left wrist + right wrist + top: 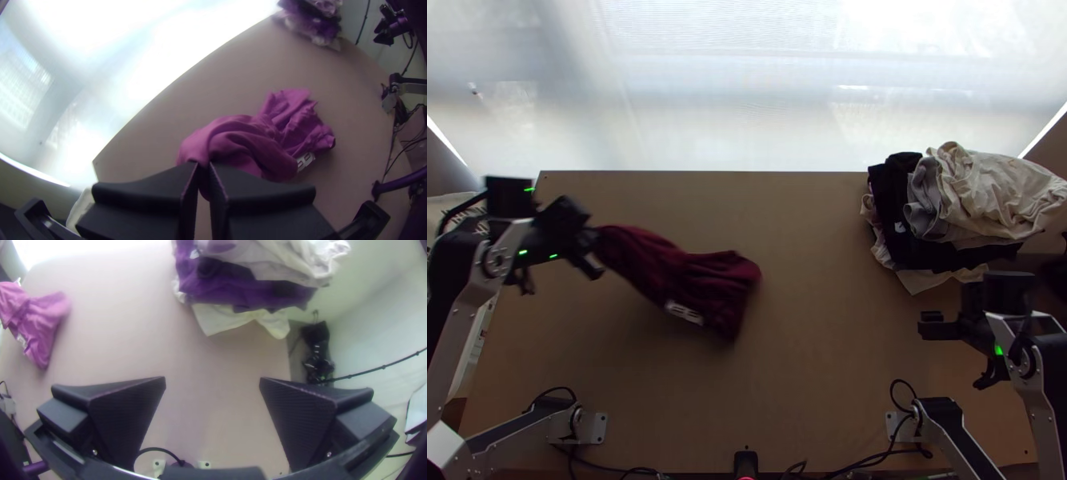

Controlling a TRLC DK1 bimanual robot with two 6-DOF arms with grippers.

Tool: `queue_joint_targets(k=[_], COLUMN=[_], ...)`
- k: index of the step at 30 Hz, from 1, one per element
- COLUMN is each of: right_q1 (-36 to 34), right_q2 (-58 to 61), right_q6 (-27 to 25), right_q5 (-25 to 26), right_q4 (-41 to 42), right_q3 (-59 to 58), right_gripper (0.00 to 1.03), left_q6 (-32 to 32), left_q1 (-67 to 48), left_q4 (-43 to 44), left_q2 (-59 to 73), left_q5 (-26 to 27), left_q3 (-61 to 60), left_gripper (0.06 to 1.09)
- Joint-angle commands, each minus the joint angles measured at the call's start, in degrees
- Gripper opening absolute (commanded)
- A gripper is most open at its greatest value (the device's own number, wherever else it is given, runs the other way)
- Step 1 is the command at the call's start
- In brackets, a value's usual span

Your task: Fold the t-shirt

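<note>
Your left claw [589, 250], over the left part of the surface [819, 360], has its fingers pressed nearly together, pinching one end of the maroon t-shirt [703, 280]; the shirt runs from there towards the middle of the surface, bunched in loose folds, its other end fanning wider, with a white patch [685, 313] showing near the edge that faces you; your right claw [931, 326] is spread wide with nothing between its fingers, well apart from the shirt; beyond it, at the far right of the surface, you have a heap of clothes [987, 196], cream cloth [995, 188] on top, grey cloth [925, 200] beside that and black cloth [891, 192] underneath.
</note>
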Motion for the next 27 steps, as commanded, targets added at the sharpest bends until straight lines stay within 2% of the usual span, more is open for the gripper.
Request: queue_joint_targets(k=[1,5,6,7,8,13,17,23,27], right_q1=[8.7,14.5,15.8,17.4,19.1,27.5,32.9,40.6,45.2], right_q2=[5.4,10.0,11.3,12.5,13.8,20.0,24.4,34.8,42.2], right_q6=[0.7,0.7,0.7,0.8,0.7,0.7,1.0,2.9,4.0], right_q5=[-5.6,-8.5,-9.1,-9.2,-9.2,-9.2,-9.2,-9.2,-9.2], right_q4=[1.3,3.8,4.5,5.0,5.7,9.4,11.6,15.7,15.9], right_q3=[-1.0,-0.8,-0.7,-0.5,-0.3,0.8,2.7,9.8,16.6], right_gripper=[0.98,0.98,0.98,0.98,0.98,0.98,0.98,0.98,0.98], left_q6=[22.9,29.9,31.0,31.7,32.0,30.1,23.4,13.4,11.4], left_q1=[35.2,49.2,50.9,52.7,53.7,53.9,52.6,46.0,42.8], left_q4=[0.3,0.3,0.5,0.9,1.1,1.8,1.6,-6.0,-11.0], left_q2=[-11.8,-12.0,-12.3,-12.9,-13.8,-18.0,-19.1,-19.3,-19.3], left_q5=[6.3,9.0,9.0,8.9,9.0,9.9,12.3,12.5,12.5], left_q3=[-16.3,-17.6,-18.7,-19.8,-20.8,-21.5,-17.4,-13.4,-14.6], left_gripper=[0.20,0.21,0.33,0.64,1.03,1.04,1.04,1.04,1.04])
